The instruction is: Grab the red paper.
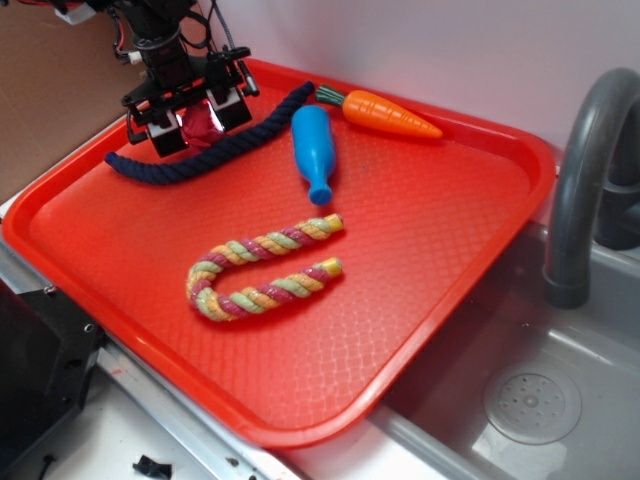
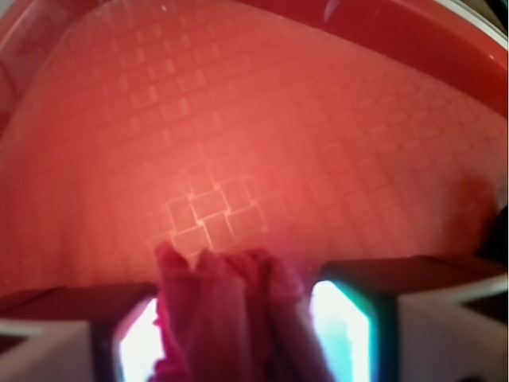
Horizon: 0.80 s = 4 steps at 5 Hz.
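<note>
The step in hand seems to be the grasp itself: the claw (image 1: 200, 118) stands over the far left corner of the red tray (image 1: 420, 290), and the red paper (image 1: 203, 121) sits between its two fingers. In the wrist view the wrinkled wad (image 2: 227, 314) fills the gap between the fingers (image 2: 374, 318), and both appear to touch it, so I judge the claw is closed to about the width of the wad and has hold of it. Whether the paper is already off the tray floor, I cannot tell. The next move probably calls for a straight lift with the grip kept firm, because crumpled paper is soft and light and may slip out or give way under pressure.

The tray lies on a pale surface (image 1: 100, 440) and one corner of it hangs over a grey sink (image 1: 520, 370) with a drain (image 1: 532, 407) and a grey faucet (image 1: 585, 170). Behind is a white wall (image 1: 450, 40). On the tray, a striped rope toy (image 1: 262, 278) bent like a hook lies near the middle. A dark blue rope (image 1: 215, 148) runs along the far left part, just beside the claw and partly under it. A blue bottle (image 1: 313, 152) lies on its side near the far edge, and an orange toy carrot (image 1: 385, 113) lies at the far edge, near the bottle.
</note>
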Tool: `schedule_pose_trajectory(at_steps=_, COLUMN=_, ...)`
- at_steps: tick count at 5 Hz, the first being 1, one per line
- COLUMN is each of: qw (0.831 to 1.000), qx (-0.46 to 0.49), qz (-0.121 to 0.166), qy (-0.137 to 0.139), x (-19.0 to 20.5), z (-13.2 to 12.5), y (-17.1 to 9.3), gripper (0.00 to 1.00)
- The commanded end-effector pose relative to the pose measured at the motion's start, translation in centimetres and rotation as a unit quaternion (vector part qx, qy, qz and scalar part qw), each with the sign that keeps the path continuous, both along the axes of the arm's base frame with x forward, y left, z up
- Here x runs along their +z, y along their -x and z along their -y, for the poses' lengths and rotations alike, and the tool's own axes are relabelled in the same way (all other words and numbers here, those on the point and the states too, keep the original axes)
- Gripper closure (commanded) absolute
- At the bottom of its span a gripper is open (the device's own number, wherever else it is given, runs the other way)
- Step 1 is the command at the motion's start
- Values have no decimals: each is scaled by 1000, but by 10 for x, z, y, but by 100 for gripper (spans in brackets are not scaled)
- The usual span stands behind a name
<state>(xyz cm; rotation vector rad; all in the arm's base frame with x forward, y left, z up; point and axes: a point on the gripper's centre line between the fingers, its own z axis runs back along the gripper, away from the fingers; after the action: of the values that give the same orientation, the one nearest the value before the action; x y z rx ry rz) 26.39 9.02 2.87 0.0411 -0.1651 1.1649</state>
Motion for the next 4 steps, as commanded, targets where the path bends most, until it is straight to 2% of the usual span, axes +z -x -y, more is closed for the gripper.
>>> schedule_pose_trajectory(at_steps=1, qw=986, qx=-161, qz=-3, qy=-34, x=90, z=18, y=3, gripper=100)
schedule_pose_trajectory(at_steps=2, qw=959, qx=-283, qz=-10, qy=-18, x=138, z=46, y=22, gripper=100)
schedule_pose_trajectory(at_steps=3, qw=929, qx=-369, qz=11, qy=-6, x=174, z=66, y=50, gripper=100)
schedule_pose_trajectory(at_steps=4, qw=926, qx=-375, qz=28, qy=12, x=198, z=67, y=68, gripper=100)
